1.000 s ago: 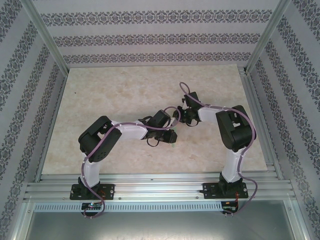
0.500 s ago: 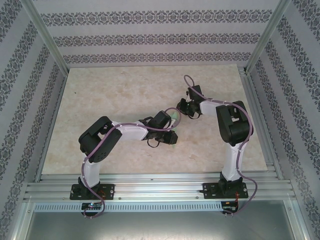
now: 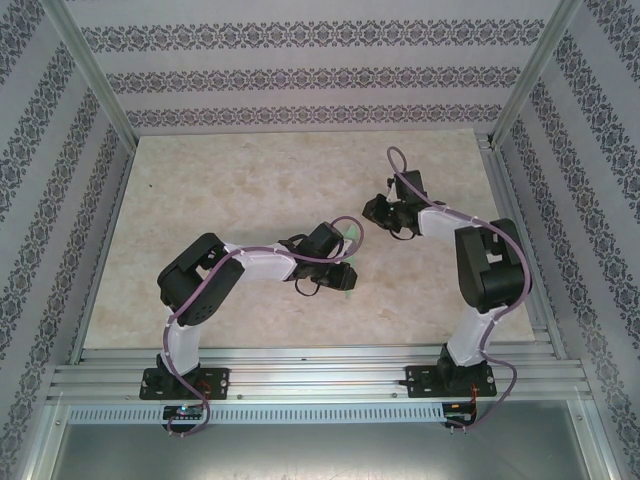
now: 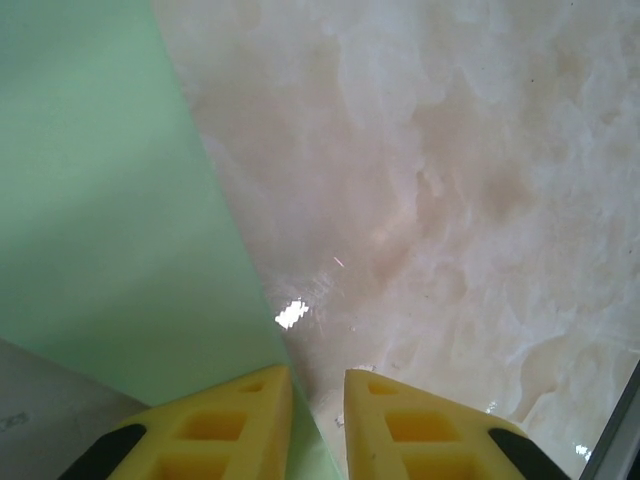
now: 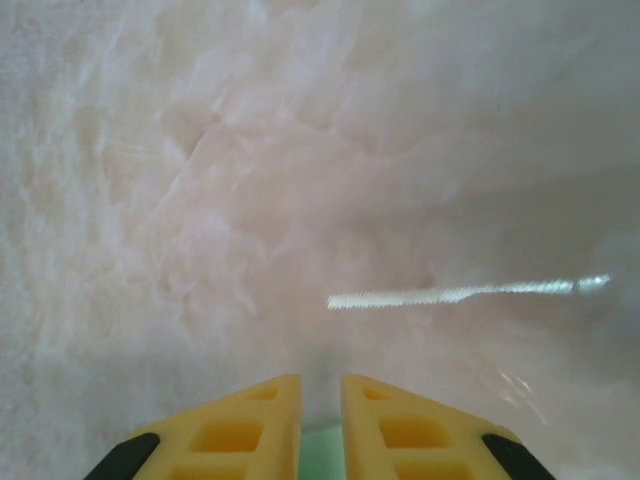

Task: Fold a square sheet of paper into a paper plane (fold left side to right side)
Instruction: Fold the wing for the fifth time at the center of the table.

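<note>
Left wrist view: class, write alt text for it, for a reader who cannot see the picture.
Light green paper covers the left side, its straight edge slanting down to the narrow gap between two yellow fingertips of the left gripper at the bottom. Pale marbled table lies to the right.

The top camera is looking down from above and behind the arm bases (image 3: 185, 380) over the whole table (image 3: 250, 170). Both wrist cameras are peering close along their yellow fingers (image 4: 230, 425) at that marble tabletop, the left also catching green paper (image 4: 100, 200).
</note>
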Available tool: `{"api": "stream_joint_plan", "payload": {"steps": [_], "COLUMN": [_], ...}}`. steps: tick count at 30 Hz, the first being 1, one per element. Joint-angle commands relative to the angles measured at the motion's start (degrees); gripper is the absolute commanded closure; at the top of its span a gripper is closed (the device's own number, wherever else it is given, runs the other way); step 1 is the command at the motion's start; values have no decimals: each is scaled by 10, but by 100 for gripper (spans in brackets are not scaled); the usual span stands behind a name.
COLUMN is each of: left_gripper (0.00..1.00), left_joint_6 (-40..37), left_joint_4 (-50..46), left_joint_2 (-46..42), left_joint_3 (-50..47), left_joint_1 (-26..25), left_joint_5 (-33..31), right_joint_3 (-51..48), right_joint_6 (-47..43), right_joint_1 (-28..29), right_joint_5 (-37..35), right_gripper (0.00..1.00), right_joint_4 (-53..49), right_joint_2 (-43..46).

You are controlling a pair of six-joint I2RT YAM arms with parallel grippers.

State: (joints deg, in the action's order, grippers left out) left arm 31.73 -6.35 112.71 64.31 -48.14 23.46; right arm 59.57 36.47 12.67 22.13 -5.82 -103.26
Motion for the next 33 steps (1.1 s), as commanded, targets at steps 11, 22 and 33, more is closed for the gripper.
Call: {"api": "stream_joint_plan", "payload": {"steps": [11, 22, 33], "left_gripper": [55, 63, 74], "left_joint_6": [4, 2, -5], "left_joint_4": [-49, -56, -84], "left_joint_2": [-82, -63, -65], "left_joint_3": [99, 119, 122], "left_joint_1": [66, 94, 98], "left_joint_5": [93, 132, 104], "right_joint_3": [-153, -219, -196], "right_joint_6": [-24, 3, 69], "right_joint_1": [1, 7, 97], "right_joint_5": [35, 67, 79], "right_gripper": [74, 83, 84], "right_joint_4": [-63, -62, 27], "right_joint_2": [195, 250, 155]}}
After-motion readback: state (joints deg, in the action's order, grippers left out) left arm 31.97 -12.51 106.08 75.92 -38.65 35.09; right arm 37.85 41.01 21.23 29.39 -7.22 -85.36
